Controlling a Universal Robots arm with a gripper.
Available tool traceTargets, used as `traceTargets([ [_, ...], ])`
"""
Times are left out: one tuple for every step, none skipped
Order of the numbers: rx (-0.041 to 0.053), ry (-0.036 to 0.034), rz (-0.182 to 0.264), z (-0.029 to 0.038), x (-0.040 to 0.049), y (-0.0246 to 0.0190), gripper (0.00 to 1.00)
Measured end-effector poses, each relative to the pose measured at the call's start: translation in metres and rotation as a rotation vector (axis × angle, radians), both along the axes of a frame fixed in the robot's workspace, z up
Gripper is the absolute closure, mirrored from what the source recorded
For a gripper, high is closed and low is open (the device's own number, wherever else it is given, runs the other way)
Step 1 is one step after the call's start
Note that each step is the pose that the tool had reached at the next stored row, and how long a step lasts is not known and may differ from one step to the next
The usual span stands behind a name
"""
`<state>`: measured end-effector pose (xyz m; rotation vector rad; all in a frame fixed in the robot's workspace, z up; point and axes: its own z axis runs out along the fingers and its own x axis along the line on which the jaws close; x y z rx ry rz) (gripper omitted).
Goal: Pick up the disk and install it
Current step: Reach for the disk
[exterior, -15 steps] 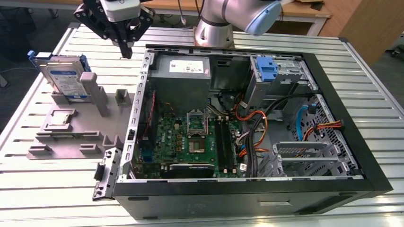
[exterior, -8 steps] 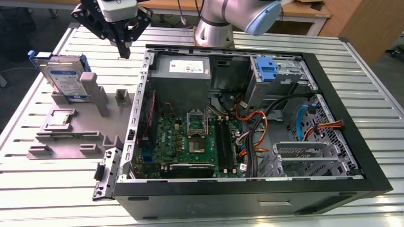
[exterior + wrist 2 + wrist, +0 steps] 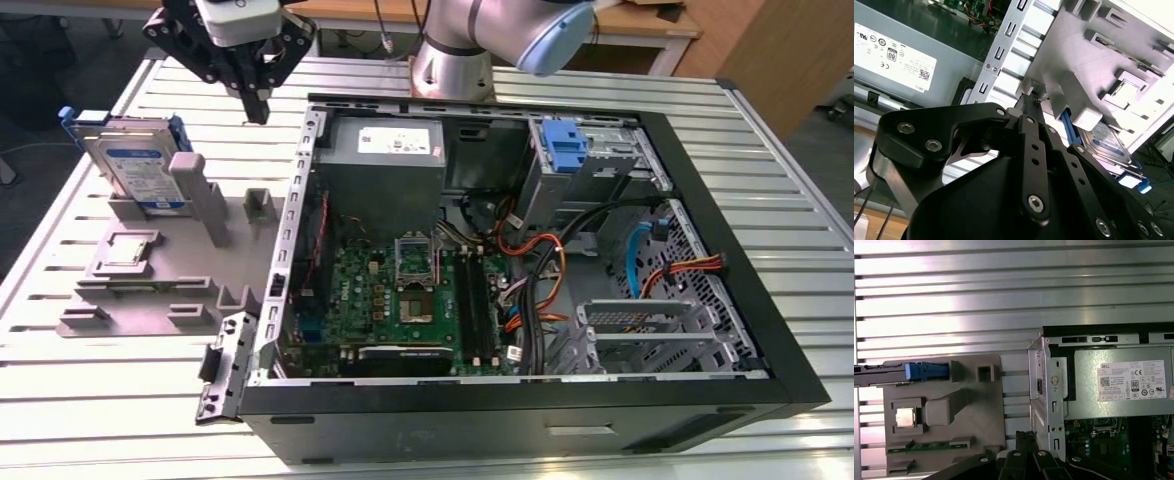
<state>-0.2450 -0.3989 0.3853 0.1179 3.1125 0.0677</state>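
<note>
The disk (image 3: 139,166) stands on edge in a slot of a grey holder (image 3: 150,300), at the exterior view's left; its white-and-blue label and blue rails face out. The first wrist view shows the disk (image 3: 884,374) edge-on, and the second wrist view shows part of the disk (image 3: 1109,142) behind the holder's posts. My gripper (image 3: 255,112) hangs above the slatted table between the holder and the computer case, to the disk's right in the exterior view and apart from it. Its fingers (image 3: 1030,107) are shut together on nothing.
The open black computer case (image 3: 694,380) lies on the slatted metal table (image 3: 747,130). Inside are a grey power-supply box (image 3: 384,152), a blue bracket (image 3: 566,146), the motherboard (image 3: 400,300) and loose cables. The holder also carries a small chip (image 3: 905,417).
</note>
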Motion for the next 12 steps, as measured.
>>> traceTargets([
  [0.0000,0.0000,0.000,0.0000,-0.0002,0.0000,0.90],
  [-0.0001,0.0001,0.000,0.0000,-0.0004,0.0000,0.90],
  [0.0000,0.0000,0.000,-0.0001,-0.0006,0.0000,0.90],
  [0.0000,0.0000,0.000,-0.0001,-0.0007,0.0000,0.90],
  [-0.0001,0.0001,0.000,0.0000,-0.0008,0.0000,0.90],
  [0.0000,0.0000,0.000,-0.0001,-0.0011,0.0000,0.90],
  [0.0000,0.0000,0.000,0.0000,-0.0013,0.0000,0.90],
  [-0.0001,0.0000,0.000,0.0000,-0.0014,0.0000,0.90],
  [0.0000,0.0000,0.000,-0.0001,-0.0016,0.0000,0.90],
  [0.0000,0.0000,0.000,-0.0001,-0.0018,0.0000,0.90],
  [-0.0001,0.0000,0.000,0.0000,-0.0021,0.0000,0.90],
  [0.0000,0.0000,0.000,-0.0001,-0.0022,0.0000,0.90],
])
